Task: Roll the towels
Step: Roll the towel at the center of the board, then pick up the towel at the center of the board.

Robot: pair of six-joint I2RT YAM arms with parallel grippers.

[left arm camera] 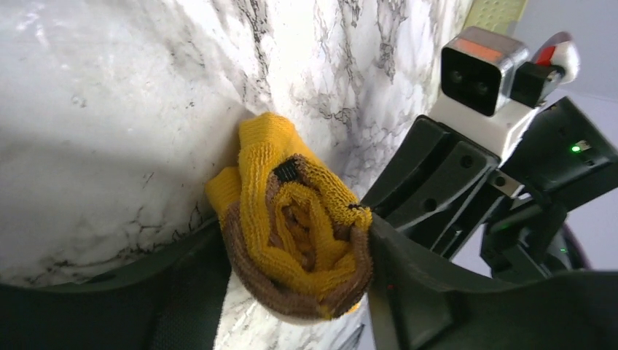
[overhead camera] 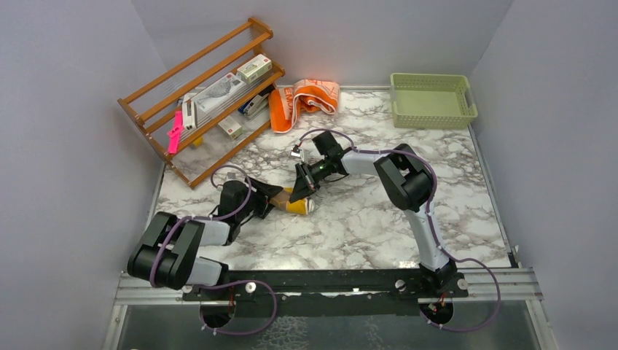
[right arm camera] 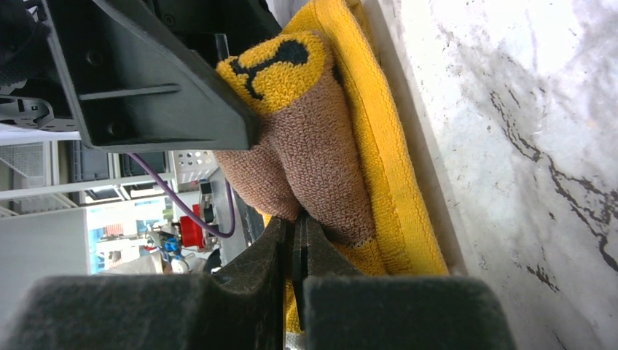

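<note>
Mustard towel [overhead camera: 300, 207] rolled, centre-left on worktop [overhead camera: 379, 219]. Left end effector [left arm camera: 291, 242] wide, both fingers [left arm camera: 408, 292] flanking and touching it. Right end effector [right arm camera: 299, 233] closed, tips against roll. Soft, light, likely springs open, so hold mid-roll. Orange towel [overhead camera: 310, 98] crumpled upper centre.

A white, grey-veined marble worktop [overhead camera: 364, 219] is carrying everything, walled in on three sides. Near its middle, a little to the left, a yellow towel [overhead camera: 299, 206] is lying rolled up, brown side showing at the end of the roll. Along the back edge, an orange towel [overhead camera: 306, 98] is lying crumpled near the centre, a pale green basket [overhead camera: 430, 117] is sitting in the right corner well apart from it, and a wooden rack [overhead camera: 149, 135] is standing askew at the left, just beside the orange towel.
</note>
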